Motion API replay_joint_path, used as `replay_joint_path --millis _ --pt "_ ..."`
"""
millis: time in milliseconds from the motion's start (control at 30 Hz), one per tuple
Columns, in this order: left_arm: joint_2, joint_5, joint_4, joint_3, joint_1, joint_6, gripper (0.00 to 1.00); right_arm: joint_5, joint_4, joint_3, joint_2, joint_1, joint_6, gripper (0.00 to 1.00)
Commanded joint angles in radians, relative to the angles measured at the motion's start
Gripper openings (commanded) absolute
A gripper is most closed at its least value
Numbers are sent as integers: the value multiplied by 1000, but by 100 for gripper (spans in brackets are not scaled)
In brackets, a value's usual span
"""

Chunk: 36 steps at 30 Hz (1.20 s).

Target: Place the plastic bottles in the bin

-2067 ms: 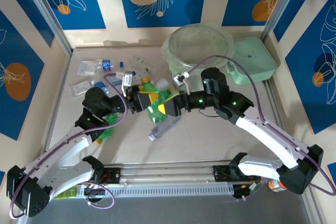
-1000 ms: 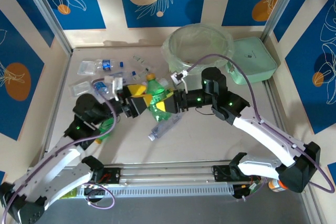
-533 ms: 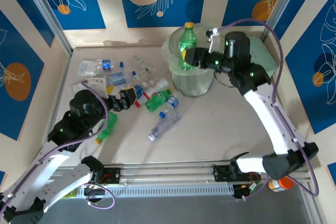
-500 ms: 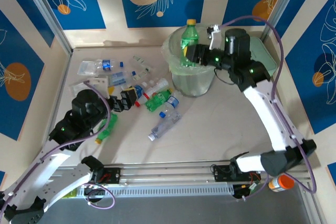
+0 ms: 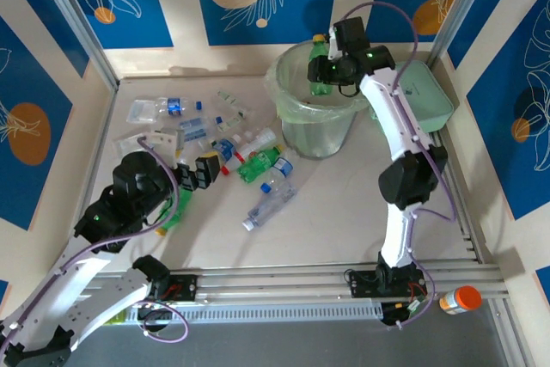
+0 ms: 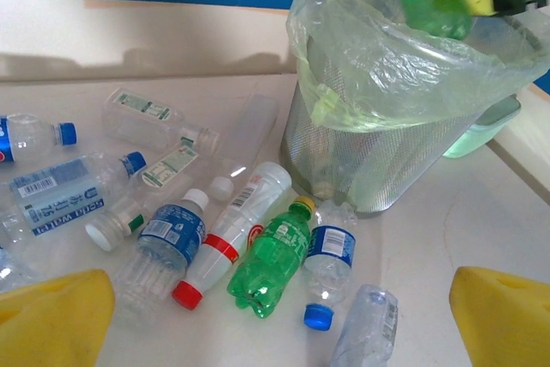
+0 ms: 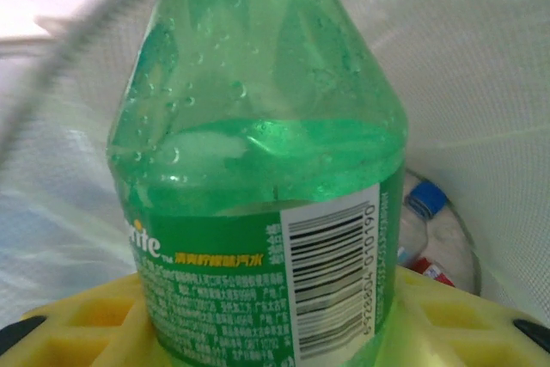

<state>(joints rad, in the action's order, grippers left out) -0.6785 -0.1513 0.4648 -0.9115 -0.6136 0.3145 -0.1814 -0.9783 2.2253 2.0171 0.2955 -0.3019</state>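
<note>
Looking first into the large round pale-green mesh bin lined with a thin bag: finding at its bottom, in the right wrist view, a clear bottle with a blue cap and a bit of something red beside it. Seeing the bin standing at the far side of the pale table, just beside a flat pale-green square lid.

Reading the label on the green plastic bottle: white letters ending in "ite", a line of Chinese characters, a barcode. Making out a blue label on a clear crushed bottle in the left wrist view, its words too small to read.

Holding the green plastic bottle cap uppermost over the bin's mouth with the right gripper, yellow pads clamping it at the label. Hovering with the left gripper, jaws spread wide and gripping nothing, near the loose bottles lying on the table, among them a white bottle with a red cap and a second green bottle with a yellow cap.
</note>
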Motion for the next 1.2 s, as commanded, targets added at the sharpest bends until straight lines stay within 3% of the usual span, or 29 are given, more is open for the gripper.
replay_joint_path --millis 0,233,400,600,933,1167 --pt "22 -21 -3 25 -4 -44 99 -60 -143 56 65 20 41 53" --pt "39 -40 -29 60 -3 -26 99 -50 -169 26 131 27 55 57" --pt "34 -51 -25 56 -4 -38 99 -38 -176 42 144 28 60 71" --pt "40 -55 -29 63 -4 -45 99 -43 -204 100 141 28 68 79" --pt "15 -29 -38 66 -4 -45 99 -34 -196 158 9 43 52 74" --pt "-43 44 -22 51 -5 -50 99 37 -73 -14 -244 41 4 71"
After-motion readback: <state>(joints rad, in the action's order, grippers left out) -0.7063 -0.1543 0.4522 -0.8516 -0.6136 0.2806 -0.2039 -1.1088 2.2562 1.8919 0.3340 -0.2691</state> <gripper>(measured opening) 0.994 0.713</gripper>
